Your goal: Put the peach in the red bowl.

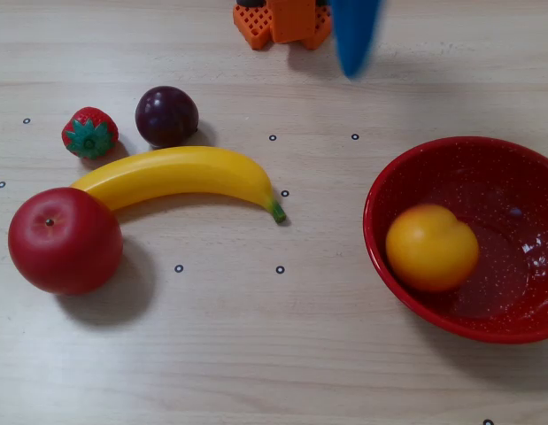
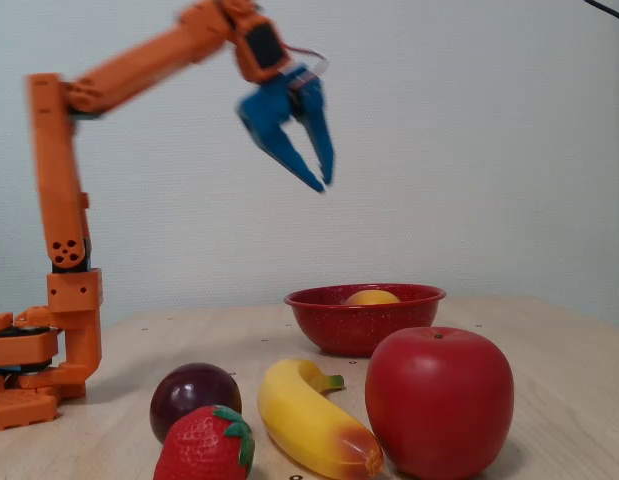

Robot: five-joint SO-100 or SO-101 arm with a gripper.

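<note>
**One peach lies in the red bowl, the hand hangs empty above**

One blue hand [image 2: 323, 182] hangs high over the worktop [image 1: 256, 354] in the fixed view, its two fingers pointing down and a little apart at a narrow gap, holding nothing. In the overhead view only a blurred blue finger [image 1: 353, 35] shows at the top edge, next to the orange base [image 1: 278, 22].

Nearest the hand, below it and to its right in the fixed view, stands the red bowl [image 2: 329, 315]. The peach [image 2: 372, 297] lies inside it, only its top showing over the rim there. From overhead the peach [image 1: 431, 247] rests on the left part of the bowl's [image 1: 513, 168] floor, against the inner wall.

Farther from the hand, toward the fixed camera, lie the other fruits. The banana [image 1: 181, 174] stretches across the worktop, its green tip pointing toward the bowl. The plum [image 1: 166, 115] and the strawberry [image 1: 89, 133] sit side by side just beyond the banana's back. The red apple [image 1: 65, 240] touches the banana's other end, well apart from the bowl.
</note>
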